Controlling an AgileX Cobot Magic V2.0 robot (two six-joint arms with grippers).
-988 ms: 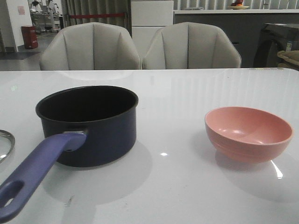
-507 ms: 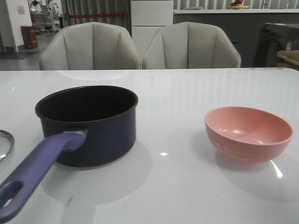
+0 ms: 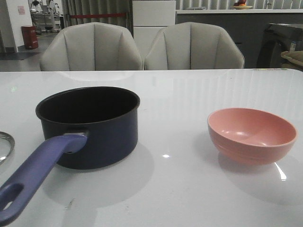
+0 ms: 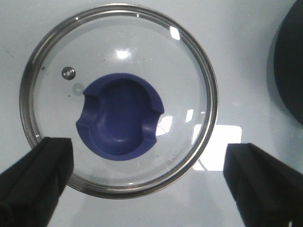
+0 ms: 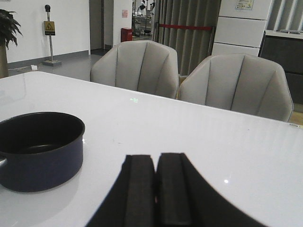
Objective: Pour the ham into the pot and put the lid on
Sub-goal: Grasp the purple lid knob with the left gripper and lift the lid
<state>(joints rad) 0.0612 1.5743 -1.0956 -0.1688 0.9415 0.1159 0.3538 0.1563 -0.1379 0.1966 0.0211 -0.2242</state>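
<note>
Directly below the left gripper (image 4: 149,184), wide open: lid (image 4: 118,99) flat on table (image 4: 246,28) (knob centred). Right gripper (image 5: 156,189) clenched, empty.

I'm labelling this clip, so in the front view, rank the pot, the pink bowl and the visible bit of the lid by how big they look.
1. pot, handle included
2. pink bowl
3. lid, only a sliver at the frame edge
</note>
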